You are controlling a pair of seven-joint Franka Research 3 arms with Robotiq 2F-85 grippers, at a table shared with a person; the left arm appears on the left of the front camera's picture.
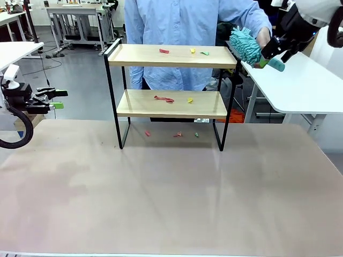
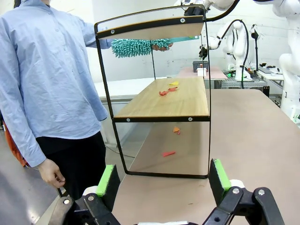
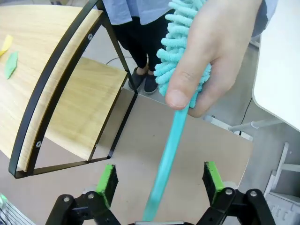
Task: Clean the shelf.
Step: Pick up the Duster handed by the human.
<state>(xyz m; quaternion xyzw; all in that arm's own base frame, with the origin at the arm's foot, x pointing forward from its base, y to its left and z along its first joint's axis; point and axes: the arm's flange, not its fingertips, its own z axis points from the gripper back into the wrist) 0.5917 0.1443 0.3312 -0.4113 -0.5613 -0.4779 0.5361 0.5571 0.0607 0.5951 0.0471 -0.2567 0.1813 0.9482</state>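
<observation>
The shelf (image 1: 171,55) (image 2: 173,101) (image 3: 56,93) stands at the far middle of the table, with small red, yellow and green scraps (image 1: 164,51) on both boards and on the table beneath it. To the right of it a person's hand (image 3: 211,61) holds a teal fluffy duster (image 1: 245,45) (image 2: 136,47) by its head. The duster's thin handle (image 3: 168,154) runs down between the fingers of my right gripper (image 1: 270,53) (image 3: 159,180), whose jaws stand open on either side of it. My left gripper (image 1: 53,99) (image 2: 164,180) hovers open at the left table edge, facing the shelf's side.
The beige table (image 1: 171,187) has free room in front of the shelf. A white table (image 1: 305,85) stands at the right under my right arm, and another white table (image 1: 16,51) at the far left. The person (image 2: 42,79) stands right behind the shelf.
</observation>
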